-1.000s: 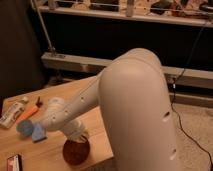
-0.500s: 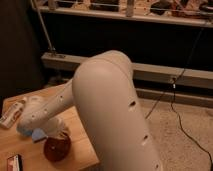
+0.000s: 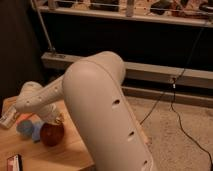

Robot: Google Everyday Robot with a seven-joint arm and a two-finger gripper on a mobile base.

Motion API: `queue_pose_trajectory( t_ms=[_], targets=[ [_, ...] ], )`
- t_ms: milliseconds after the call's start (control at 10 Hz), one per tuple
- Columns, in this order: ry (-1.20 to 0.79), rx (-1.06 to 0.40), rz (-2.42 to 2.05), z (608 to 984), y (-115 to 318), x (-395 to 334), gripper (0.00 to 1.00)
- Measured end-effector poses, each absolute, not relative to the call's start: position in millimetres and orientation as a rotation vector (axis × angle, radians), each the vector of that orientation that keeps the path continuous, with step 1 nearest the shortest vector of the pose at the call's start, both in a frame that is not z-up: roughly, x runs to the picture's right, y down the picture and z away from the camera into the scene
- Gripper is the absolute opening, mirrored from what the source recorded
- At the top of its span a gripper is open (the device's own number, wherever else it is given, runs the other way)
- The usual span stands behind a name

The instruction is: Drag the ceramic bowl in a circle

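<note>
**Bowl on the table, claw clenched at its rim**

I see the ceramic bowl (image 3: 51, 134) sitting on the wooden table (image 3: 60, 155), toward its left part. My gripper (image 3: 58, 121) is down at the bowl's upper rim, fingers clenched together. A blue-grey cup (image 3: 25, 127) sits just left of the bowl. The big white arm (image 3: 100, 115) fills the middle of my view.

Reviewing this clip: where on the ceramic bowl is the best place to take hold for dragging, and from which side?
Probably the rim of the ceramic bowl, taken from above: it sits upright on the wooden table, is wider than the gripper, and only its thin edge looks narrow enough to pinch. The gripper is shut at the bowl's upper right rim. The side away from the blue-grey cup looks less crowded.
</note>
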State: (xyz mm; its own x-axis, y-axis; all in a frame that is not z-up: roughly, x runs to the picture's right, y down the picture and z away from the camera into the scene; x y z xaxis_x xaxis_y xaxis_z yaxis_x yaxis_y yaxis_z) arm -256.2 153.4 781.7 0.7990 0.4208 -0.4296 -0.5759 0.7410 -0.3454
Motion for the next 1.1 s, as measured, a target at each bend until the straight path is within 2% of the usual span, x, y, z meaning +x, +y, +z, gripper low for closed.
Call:
queue_pose_trajectory(
  t_ms=[500, 800, 1100],
  targets=[
    [0.453, -0.427, 0.703, 840, 95, -210, 0.0],
    [0.56, -0.4, 0.872, 866, 64, -139, 0.0],
    [0.671, -0.367, 0.982, 870, 56, -59, 0.0]
  ],
)
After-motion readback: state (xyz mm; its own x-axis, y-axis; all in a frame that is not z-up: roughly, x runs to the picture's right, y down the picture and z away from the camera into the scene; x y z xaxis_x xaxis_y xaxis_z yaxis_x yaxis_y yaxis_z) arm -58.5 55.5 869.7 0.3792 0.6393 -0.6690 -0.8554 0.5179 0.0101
